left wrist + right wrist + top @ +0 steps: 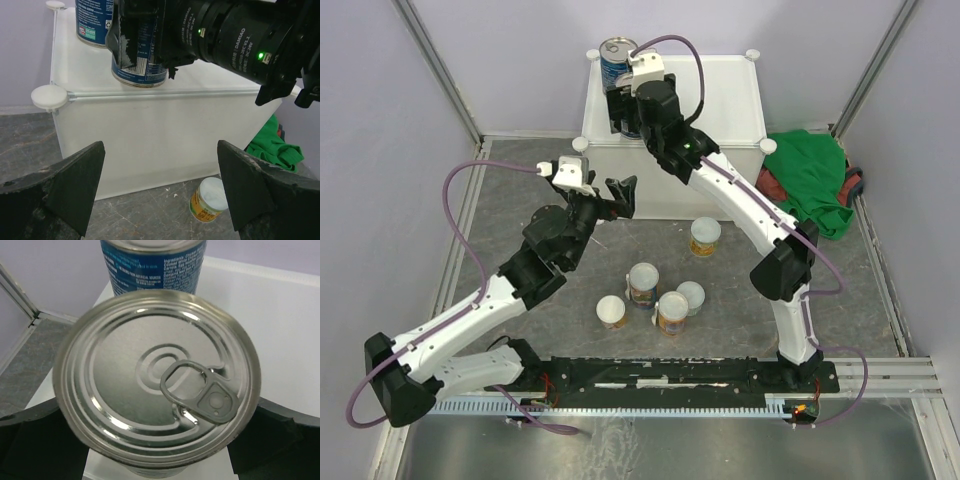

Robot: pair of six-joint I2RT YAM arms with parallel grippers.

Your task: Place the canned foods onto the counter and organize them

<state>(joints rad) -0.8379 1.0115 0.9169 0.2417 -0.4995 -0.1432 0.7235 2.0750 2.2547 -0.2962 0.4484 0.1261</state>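
Left wrist — blue can (150,75) — barcode (143,55)

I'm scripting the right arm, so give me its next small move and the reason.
Probably lift the right end effector straight up, clear of the blue can. Its jaws stand open either side of that can, which sits upright on the counter close to a second blue can, so pulling sideways risks knocking one.

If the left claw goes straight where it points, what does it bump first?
Probably the front wall of the counter: the open left gripper faces it, though depth is unclear.
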